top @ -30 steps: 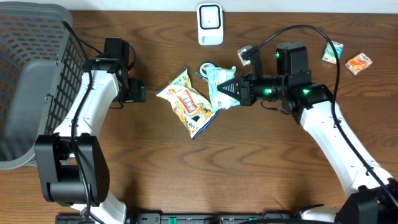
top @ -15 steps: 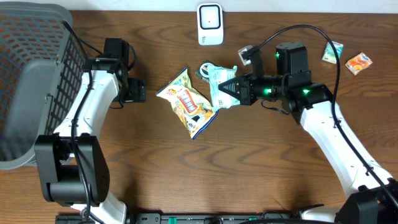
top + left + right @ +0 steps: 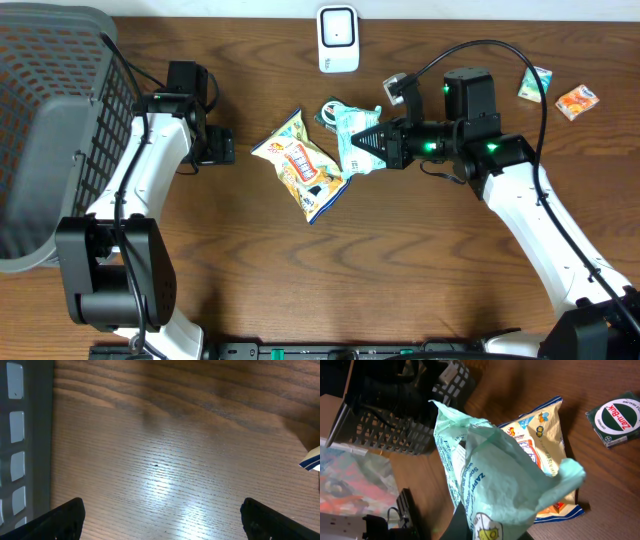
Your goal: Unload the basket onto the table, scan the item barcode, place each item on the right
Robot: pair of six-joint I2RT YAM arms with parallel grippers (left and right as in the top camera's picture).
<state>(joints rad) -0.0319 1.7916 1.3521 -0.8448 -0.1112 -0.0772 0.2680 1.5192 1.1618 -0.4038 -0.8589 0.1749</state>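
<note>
Surface: a dark brown wood-grain worktop (image 3: pixel 420 270), with lamp glare showing on it in the left wrist view. A grey mesh basket (image 3: pixel 50 120) stands at its left end. A white scanner (image 3: pixel 338 38) sits at the far edge, centre. Two small packets, one green (image 3: pixel 535 83) and one orange (image 3: pixel 577 100), lie at the far right. In the right wrist view, what lies beyond the worktop's edge is a blur of pale and reddish patches and cannot be identified.

Task item: a mint-green packet (image 3: pixel 352 140), near the centre and just in front of the scanner. It is pinched in the right gripper (image 3: pixel 365 145), whose jaws are pressed together on its right-hand edge. Seen from overhead, its long axis runs roughly from the far side to the near side of the worktop, slightly tilted. Its free edge points left and overlaps the right edge of a yellow snack bag (image 3: pixel 300 165) lying flat. The print runs along its length; no barcode can be made out. A dark green Zam-Buk box (image 3: pixel 615 417) lies just behind it.

Left gripper (image 3: pixel 161 507): spread wide, over bare wood beside the basket, touching nothing.
</note>
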